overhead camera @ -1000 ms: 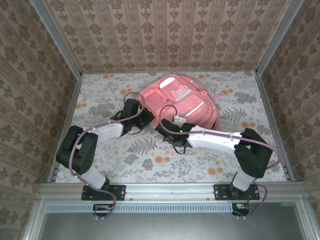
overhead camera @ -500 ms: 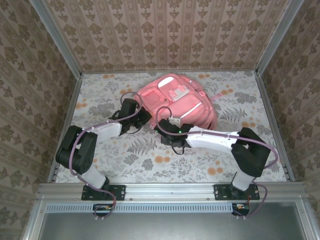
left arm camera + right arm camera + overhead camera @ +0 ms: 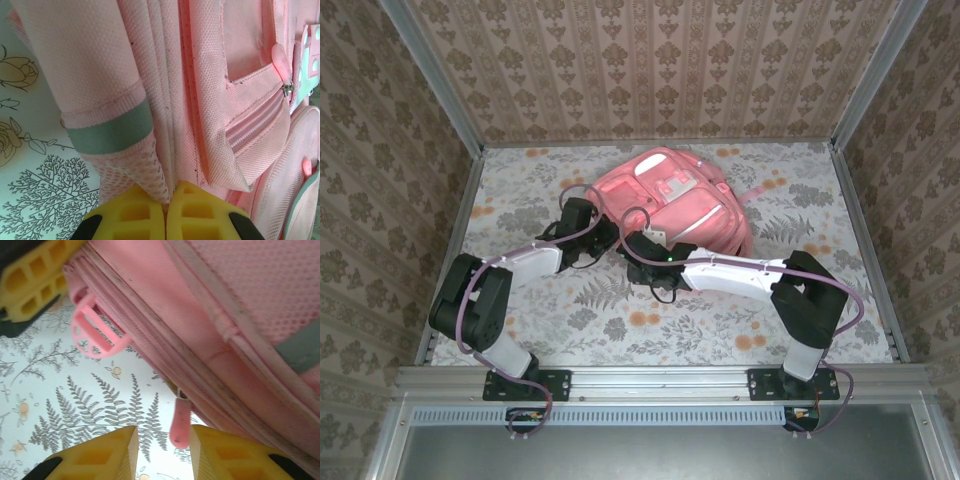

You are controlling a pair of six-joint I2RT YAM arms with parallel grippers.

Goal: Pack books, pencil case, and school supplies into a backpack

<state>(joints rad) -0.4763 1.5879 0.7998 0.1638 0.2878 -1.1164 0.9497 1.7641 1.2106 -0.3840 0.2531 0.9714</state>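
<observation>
A flowered table [image 3: 820,300] is being occupied at its far middle by a pink backpack [image 3: 680,200], lying flat with its front pockets facing up. The bag's near-left edge is being pinched by the left gripper [image 3: 167,202], its yellow jaws pressed together on a fold of mesh and seam. Just beside it, the right gripper [image 3: 162,437] is being held partly open, clamping nothing. A pink plastic buckle [image 3: 92,332] is being dangled from the bag's edge, and a small pink zipper pull [image 3: 180,422] is being left hanging between the right jaws.
</observation>
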